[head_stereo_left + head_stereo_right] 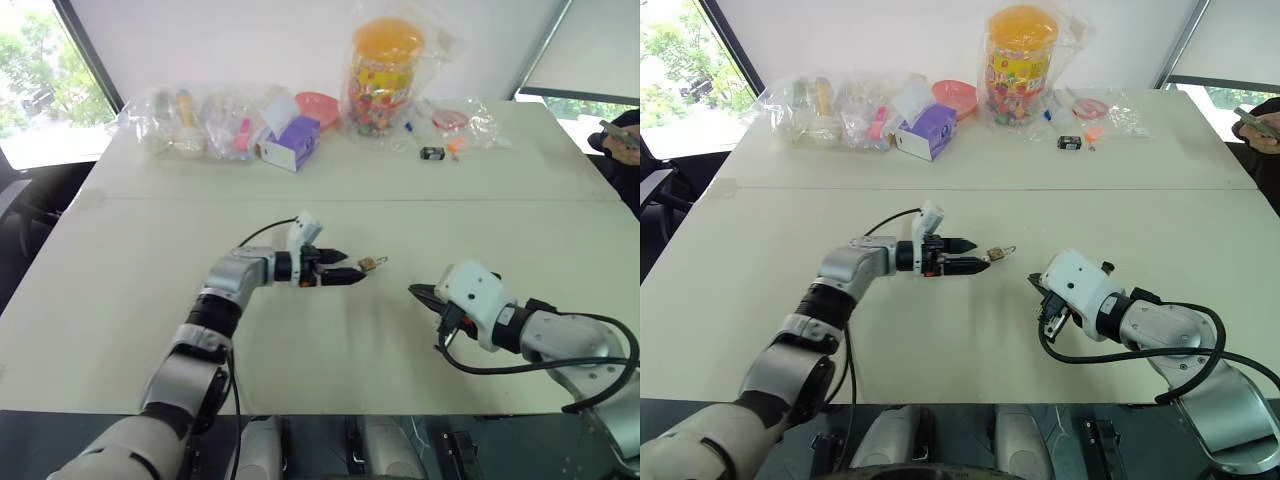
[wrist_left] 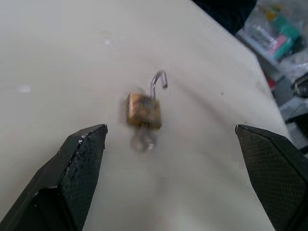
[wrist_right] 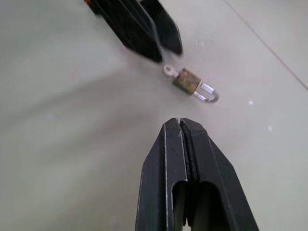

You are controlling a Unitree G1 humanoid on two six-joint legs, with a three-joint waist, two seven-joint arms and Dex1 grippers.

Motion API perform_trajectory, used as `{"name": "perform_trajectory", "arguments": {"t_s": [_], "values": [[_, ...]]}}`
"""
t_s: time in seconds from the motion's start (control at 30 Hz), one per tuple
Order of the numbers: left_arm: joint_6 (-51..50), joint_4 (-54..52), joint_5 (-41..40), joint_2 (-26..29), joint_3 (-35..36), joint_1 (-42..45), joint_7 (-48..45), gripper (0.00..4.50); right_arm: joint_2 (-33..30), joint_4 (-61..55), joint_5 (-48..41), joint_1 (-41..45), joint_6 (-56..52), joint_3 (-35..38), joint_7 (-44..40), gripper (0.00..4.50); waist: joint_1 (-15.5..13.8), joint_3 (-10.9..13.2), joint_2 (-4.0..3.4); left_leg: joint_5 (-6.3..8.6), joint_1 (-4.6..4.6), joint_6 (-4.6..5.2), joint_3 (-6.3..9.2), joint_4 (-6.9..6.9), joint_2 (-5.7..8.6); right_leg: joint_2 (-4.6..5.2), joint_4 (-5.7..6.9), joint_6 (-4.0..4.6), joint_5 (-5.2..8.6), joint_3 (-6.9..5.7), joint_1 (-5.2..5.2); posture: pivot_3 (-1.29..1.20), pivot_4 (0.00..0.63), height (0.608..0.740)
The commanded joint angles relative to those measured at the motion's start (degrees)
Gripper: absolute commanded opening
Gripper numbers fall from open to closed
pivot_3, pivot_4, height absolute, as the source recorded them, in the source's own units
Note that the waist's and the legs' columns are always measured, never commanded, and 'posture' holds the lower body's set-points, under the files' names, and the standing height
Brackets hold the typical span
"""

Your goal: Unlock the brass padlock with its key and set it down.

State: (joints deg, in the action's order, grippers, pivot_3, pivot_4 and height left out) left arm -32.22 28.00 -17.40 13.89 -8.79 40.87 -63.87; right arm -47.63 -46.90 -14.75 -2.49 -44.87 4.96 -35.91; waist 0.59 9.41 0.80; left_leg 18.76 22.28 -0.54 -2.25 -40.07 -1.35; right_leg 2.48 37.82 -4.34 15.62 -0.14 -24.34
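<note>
Far edge of the tabletop point(image 1: 150, 300), left to right: clear plastic bags point(image 1: 190, 122) of small items near the far left corner, a purple-and-white box point(image 1: 291, 141), a pink bowl point(image 1: 318, 106), then a tall clear jar point(image 1: 384, 75) with an orange lid, full of colourful bits, wrapped in plastic. Further right, a small black object point(image 1: 432, 153) and another bag point(image 1: 462, 122) with pink and orange pieces. A seam runs across the tabletop between this row and the working area.

Left gripper point(image 1: 338, 266) reaches in from the near edge on the left, pointing right, roughly mid-table. Its fingers point(image 2: 79, 161) are spread wide and released, nothing between them.

The brass padlock point(image 1: 369, 264) lies flat on the tabletop just past the left fingertips, near the centre, well apart from both long edges. In the left wrist view the silver shackle point(image 2: 158, 82) stands swung open, free at one end. The key point(image 2: 142, 140) sticks out of the body's opposite end, blurred; its small ring shows in the right wrist view next to the left fingertips. Whether fingertip and ring touch, cannot tell.

Right gripper point(image 1: 417, 292) sits right of the padlock, nearer the near edge, pointing left toward it, apart from it. Fingers point(image 3: 166, 159) clenched together, empty.

At the far right edge, a person's hand point(image 1: 622, 138) holds a phone.
</note>
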Motion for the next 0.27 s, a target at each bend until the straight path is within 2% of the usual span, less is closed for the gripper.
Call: {"name": "perform_trajectory", "arguments": {"t_s": [0.03,0.27], "values": [[0.7,-10.5,-0.6,4.9,-0.8,-2.7,-3.9,4.47,-2.0,-0.7,-0.1,-0.9,1.3,3.5,-1.6,0.00,0.0,0.0,0.00,0.00,0.01,0.00,0.00,0.00,0.01,0.01,-0.01,0.00,0.00,0.00,0.00,0.00,0.150,0.740],[-0.5,-22.6,-3.6,11.8,0.2,-7.5,-6.1,4.47,-3.9,0.0,-1.3,-0.8,1.6,6.8,-4.1,0.00,-0.8,0.0,0.00,0.00,0.04,0.00,-0.01,-0.02,0.04,0.06,-0.04,0.00,0.00,0.01,0.01,0.00,0.150,0.740]]}}
